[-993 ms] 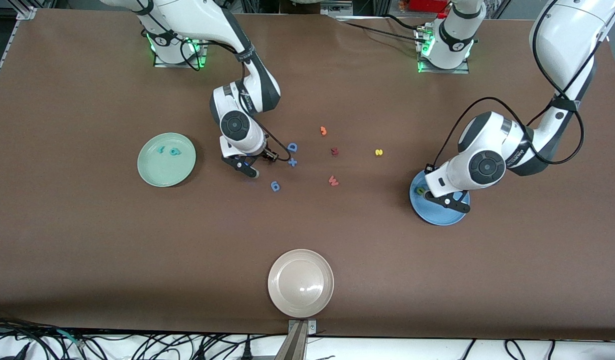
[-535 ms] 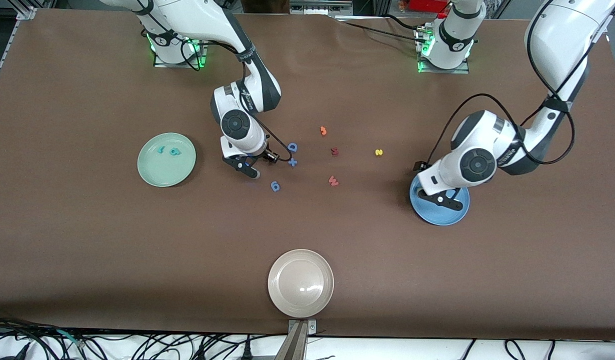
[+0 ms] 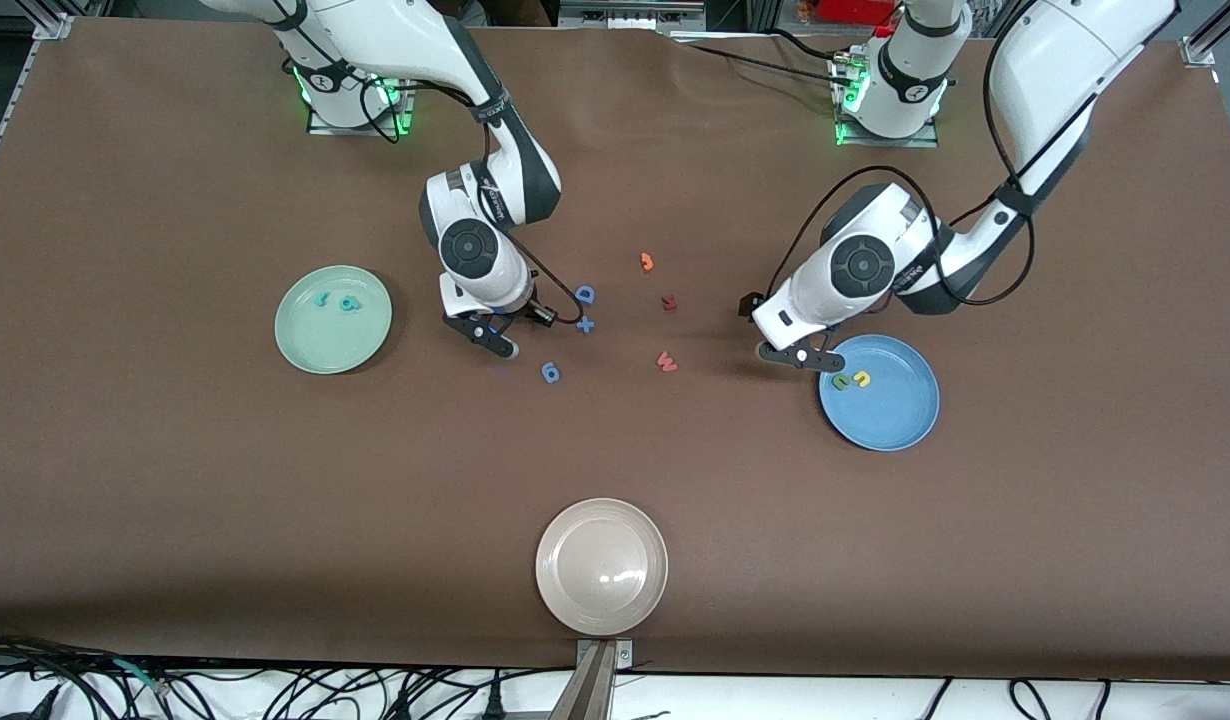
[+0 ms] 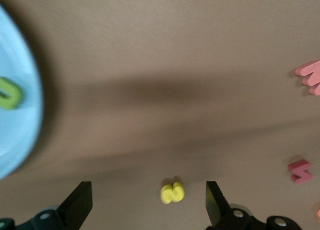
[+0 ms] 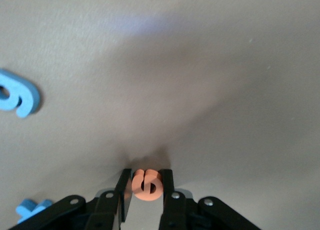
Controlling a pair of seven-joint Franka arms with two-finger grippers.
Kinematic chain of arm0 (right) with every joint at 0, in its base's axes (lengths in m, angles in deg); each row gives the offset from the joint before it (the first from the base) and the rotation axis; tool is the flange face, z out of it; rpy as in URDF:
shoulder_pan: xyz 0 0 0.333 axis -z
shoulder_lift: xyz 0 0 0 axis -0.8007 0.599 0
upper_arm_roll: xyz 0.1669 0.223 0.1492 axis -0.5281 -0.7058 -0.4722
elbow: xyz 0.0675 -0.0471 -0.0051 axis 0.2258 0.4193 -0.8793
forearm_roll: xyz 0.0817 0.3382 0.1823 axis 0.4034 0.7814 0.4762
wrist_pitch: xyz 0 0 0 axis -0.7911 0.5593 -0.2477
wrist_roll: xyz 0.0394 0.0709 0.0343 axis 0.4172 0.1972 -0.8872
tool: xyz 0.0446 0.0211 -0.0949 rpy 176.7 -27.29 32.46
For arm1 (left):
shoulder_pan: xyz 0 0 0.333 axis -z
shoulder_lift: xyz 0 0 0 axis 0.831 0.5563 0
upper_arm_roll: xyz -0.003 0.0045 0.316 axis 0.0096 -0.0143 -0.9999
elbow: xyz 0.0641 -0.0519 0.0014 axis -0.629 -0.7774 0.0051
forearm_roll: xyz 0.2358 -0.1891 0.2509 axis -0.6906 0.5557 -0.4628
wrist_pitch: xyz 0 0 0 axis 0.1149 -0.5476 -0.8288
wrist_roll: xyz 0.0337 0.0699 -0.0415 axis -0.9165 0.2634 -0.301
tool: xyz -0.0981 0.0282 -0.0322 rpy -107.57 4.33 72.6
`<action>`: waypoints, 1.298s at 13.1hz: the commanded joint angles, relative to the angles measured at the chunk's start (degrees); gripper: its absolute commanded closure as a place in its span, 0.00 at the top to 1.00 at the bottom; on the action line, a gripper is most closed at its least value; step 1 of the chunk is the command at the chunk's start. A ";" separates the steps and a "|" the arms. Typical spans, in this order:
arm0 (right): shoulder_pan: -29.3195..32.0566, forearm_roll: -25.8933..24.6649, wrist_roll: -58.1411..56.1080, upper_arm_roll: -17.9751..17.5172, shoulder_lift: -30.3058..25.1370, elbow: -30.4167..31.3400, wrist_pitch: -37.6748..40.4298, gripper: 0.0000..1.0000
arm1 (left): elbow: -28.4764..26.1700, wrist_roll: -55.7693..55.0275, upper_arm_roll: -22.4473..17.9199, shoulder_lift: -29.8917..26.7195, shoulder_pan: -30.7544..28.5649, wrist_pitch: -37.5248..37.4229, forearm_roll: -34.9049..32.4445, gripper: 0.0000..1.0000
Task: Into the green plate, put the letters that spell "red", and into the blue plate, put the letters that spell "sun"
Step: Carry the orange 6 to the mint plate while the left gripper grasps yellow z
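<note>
The green plate (image 3: 333, 345) is sitting toward the right arm's end of the table, midway between the long edges, and is already carrying the r (image 3: 322, 299) and the d (image 3: 349, 303); only the e (image 5: 147, 184) is missing there. The right gripper (image 3: 497, 338) is working low at the table's middle, its fingers pressing on both sides of the e, presumably so that it can be carried to that plate. The blue letters (image 3: 584, 294) beside it and the red letters (image 3: 666, 362) are lying untouched, being no part of either word. The left gripper (image 3: 797, 355) is hovering over the s (image 4: 172, 193), jaws standing wide apart to straddle it. Just beside it, the blue plate (image 3: 890, 415) is holding the u (image 3: 840, 380) and the n (image 3: 861, 378).
</note>
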 commanded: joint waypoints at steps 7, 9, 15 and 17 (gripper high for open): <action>0.01 0.42 -21.68 20.23 -7.32 -5.72 30.72 0.16 | -6.56 -9.80 0.11 -0.39 2.92 5.50 -0.47 0.99; 0.01 0.33 -31.51 26.03 -7.41 -4.23 33.11 0.15 | -7.00 -12.94 0.11 0.22 2.83 5.94 -4.15 0.98; 0.28 0.51 -49.93 33.71 -4.25 2.53 26.02 0.15 | -6.91 -21.48 -0.24 4.00 2.13 8.05 -14.71 0.93; 0.36 0.95 -52.73 33.53 -2.67 5.87 17.95 0.16 | -6.91 -21.49 -0.15 3.83 1.69 7.96 -14.71 0.90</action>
